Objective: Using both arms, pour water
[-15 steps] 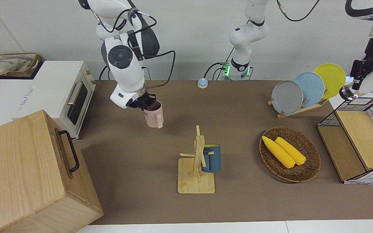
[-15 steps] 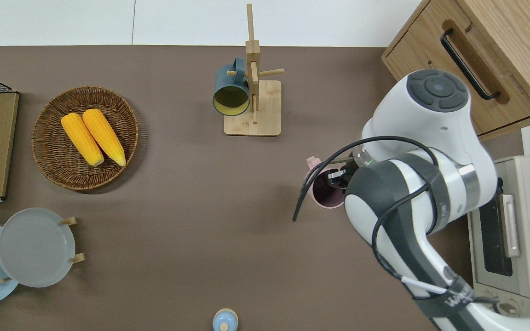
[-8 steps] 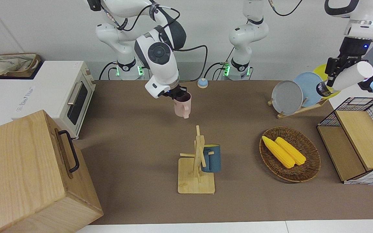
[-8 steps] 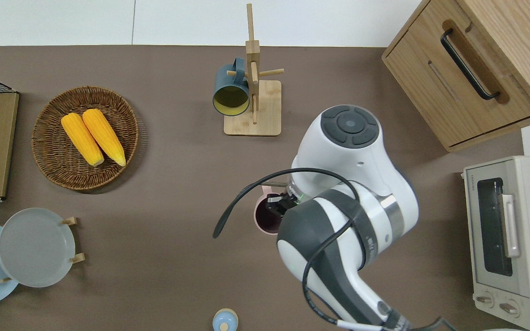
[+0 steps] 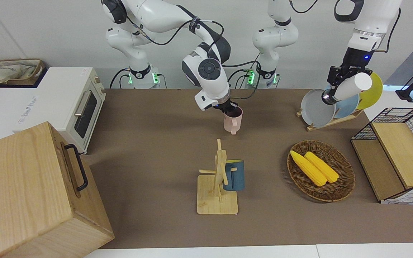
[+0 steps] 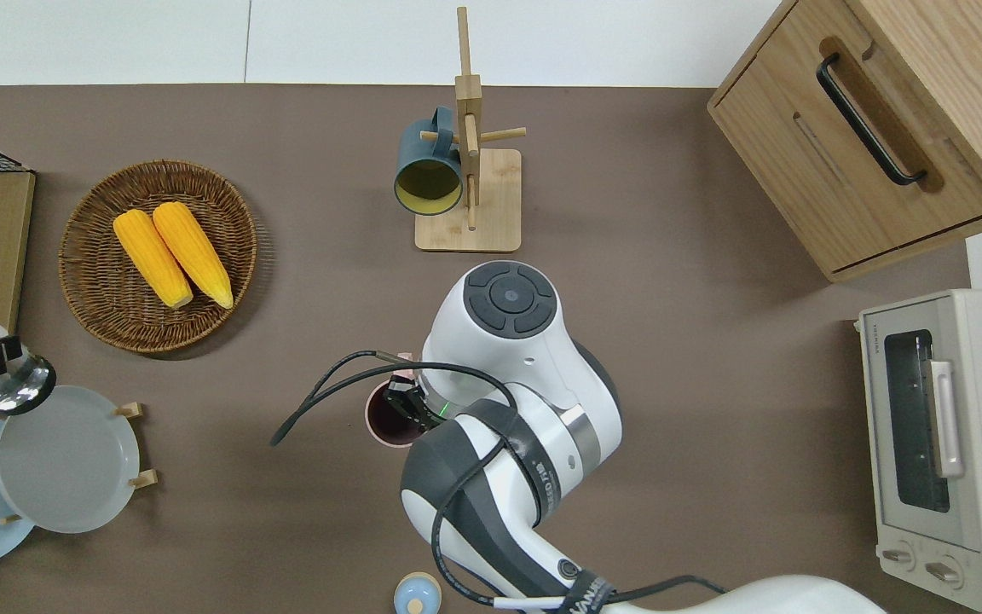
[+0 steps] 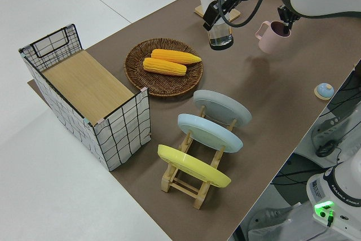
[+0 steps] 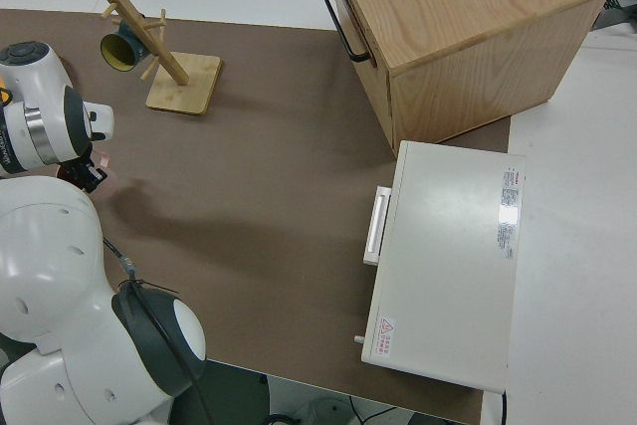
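Note:
My right gripper (image 5: 228, 109) is shut on the rim of a pink mug (image 5: 233, 122) and holds it upright over bare table near the middle; the mug (image 6: 386, 419) also shows in the overhead view. My left gripper (image 5: 336, 81) is shut on a white bottle with a shiny end (image 5: 350, 87), tilted, over the edge of the plate rack. In the overhead view the bottle (image 6: 14, 388) sits at the frame's edge. In the left side view the bottle (image 7: 220, 29) hangs a short gap from the mug (image 7: 273, 33).
A wooden mug tree (image 5: 218, 179) carries a blue mug (image 5: 236, 175). A wicker basket (image 5: 346, 186) holds two corn cobs (image 5: 314, 167). A plate rack (image 5: 317, 107), a wire basket (image 5: 393, 157), a wooden cabinet (image 5: 31, 186), a toaster oven (image 5: 63, 104) and a small blue bell (image 5: 224, 92) stand around.
My right arm has carried the pink mug from near the toaster oven to the table's middle. My left arm has brought the white bottle in from the table's end, over the plates.

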Tool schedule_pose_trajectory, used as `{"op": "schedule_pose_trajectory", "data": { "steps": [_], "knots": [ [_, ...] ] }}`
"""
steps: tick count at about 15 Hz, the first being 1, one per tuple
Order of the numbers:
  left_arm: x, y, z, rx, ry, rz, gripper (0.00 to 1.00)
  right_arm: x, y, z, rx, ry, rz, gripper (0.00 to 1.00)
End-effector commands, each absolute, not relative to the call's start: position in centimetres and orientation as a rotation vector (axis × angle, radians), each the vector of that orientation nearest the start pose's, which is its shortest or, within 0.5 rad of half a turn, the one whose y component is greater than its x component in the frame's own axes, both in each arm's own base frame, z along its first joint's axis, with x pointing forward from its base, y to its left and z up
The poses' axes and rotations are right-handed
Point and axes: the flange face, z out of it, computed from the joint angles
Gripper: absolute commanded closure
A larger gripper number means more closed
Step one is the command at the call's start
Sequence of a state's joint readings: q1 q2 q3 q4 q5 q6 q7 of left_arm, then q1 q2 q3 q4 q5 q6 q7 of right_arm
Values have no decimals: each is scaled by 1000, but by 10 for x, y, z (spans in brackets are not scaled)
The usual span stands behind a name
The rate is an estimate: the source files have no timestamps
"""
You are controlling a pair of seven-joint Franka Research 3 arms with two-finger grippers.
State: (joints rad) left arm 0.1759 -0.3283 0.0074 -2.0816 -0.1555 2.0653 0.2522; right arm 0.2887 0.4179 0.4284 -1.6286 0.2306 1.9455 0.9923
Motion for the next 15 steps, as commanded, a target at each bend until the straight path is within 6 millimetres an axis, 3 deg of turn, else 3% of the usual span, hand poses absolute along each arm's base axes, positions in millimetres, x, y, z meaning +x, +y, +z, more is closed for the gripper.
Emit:
{"op": "schedule_pose_trajectory", "data": {
  "steps": [1,7,10,11,12,13,15],
  "knots": [
    [460,60,580,-3157,86,-511,1000,515,441,377,-2735,680,523,1000],
    [442,5,540,-3176,238,-454,1000,518,467,347,-2674,699,525,1000],
    [437,-11,518,-3210,271,-451,1000,514,474,340,-2670,707,530,1000],
    [436,-17,511,-3215,283,-457,1000,516,474,340,-2667,709,521,812],
    [435,-20,507,-3217,292,-451,1000,515,474,340,-2666,710,519,189],
    [435,-21,504,-3218,296,-444,1000,516,475,340,-2667,704,505,11],
    [435,-21,504,-3218,298,-444,1000,516,477,341,-2663,696,483,9]
  ]
}}
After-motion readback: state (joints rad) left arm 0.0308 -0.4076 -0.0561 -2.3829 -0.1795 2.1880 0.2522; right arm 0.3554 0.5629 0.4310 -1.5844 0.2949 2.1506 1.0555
